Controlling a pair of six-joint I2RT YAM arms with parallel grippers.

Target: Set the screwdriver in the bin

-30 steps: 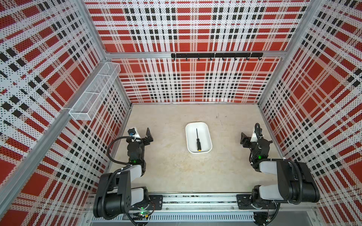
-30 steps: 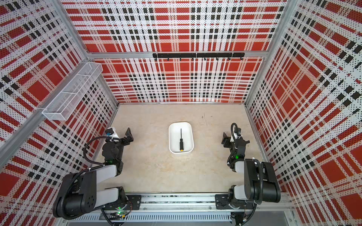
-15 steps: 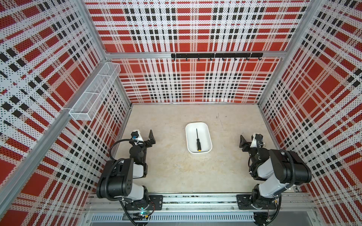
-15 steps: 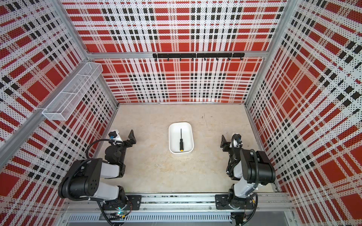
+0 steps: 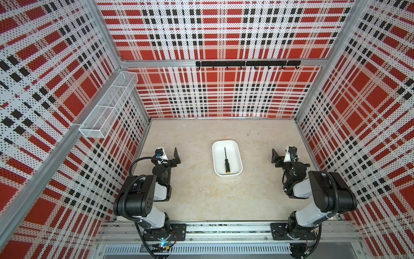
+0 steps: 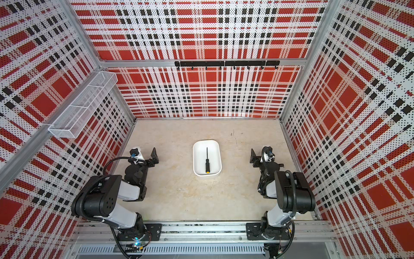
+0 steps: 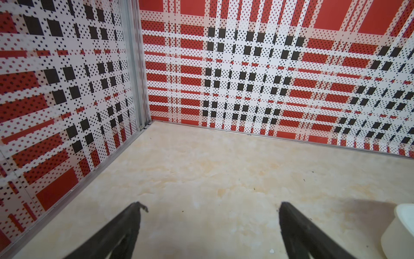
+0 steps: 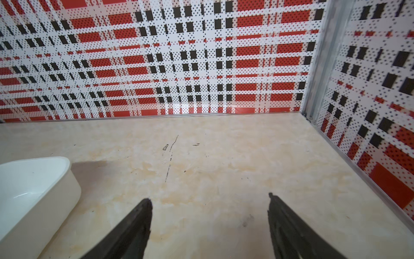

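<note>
Black-handled screwdriver (image 5: pixel 226 160) inside white bin (image 5: pixel 235 157)

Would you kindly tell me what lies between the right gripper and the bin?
Nothing does: only bare tabletop separates the right gripper from the bin, as both top views and the right wrist view show.

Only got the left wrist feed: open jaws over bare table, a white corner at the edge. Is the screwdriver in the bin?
Observer: Yes. In both top views the screwdriver lies flat inside the bin, lengthwise along it.
Operator: Right gripper holding anything?
Observer: No. The right gripper is open and empty, off to the bin's side, not touching it.
</note>
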